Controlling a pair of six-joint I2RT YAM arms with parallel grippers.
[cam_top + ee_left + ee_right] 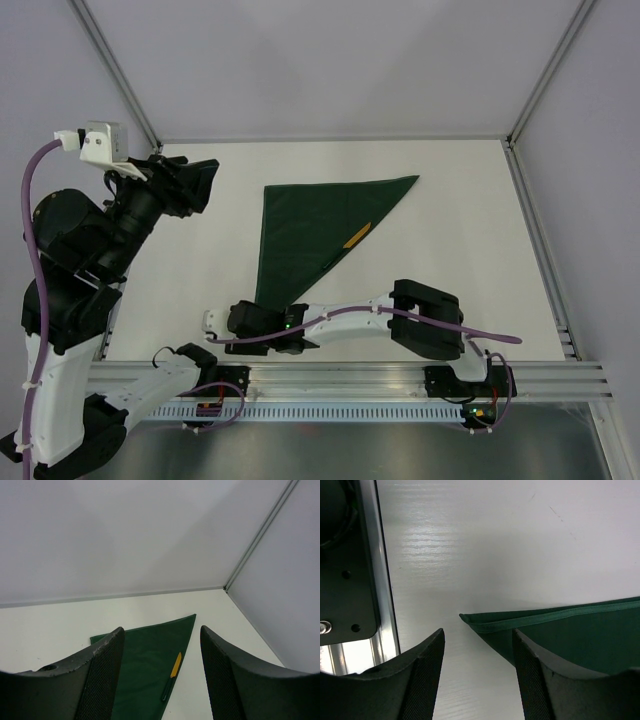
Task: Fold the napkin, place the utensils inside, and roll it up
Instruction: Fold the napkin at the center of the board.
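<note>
1. Top view: the napkin (310, 230) lies folded into a triangle in the middle of the table (470, 260). One side runs along the far edge and its sharp tip points at the near edge. The fold looks done, which is probably why the work now sits at that tip
2. A thin orange utensil (357, 236) lies on the napkin, just inside the long slanted edge that faces the table's right edge. It seems laid there ready to be rolled in
3. The right gripper (262, 325) reaches low along the near edge to the napkin's near tip, likely to lift it and start the roll. From above I cannot tell how its jaws stand
4. The left gripper (205, 185) hangs raised near the far left corner, well apart from the napkin and apparently kept out of the way
5. Left wrist view: the left gripper (162, 628) has its jaws apart with nothing between them. The napkin (145, 665) and utensil (175, 665) lie well beyond the fingers, seen through the gap
6. Right wrist view: the right gripper (478, 630) has its jaws apart, clamped on nothing. The napkin (580, 630) comes in from the right of this view, its hemmed tip flat on the table just ahead of the gap. One finger (545, 680) hides part of the cloth, and I cannot tell whether it touches it
</note>
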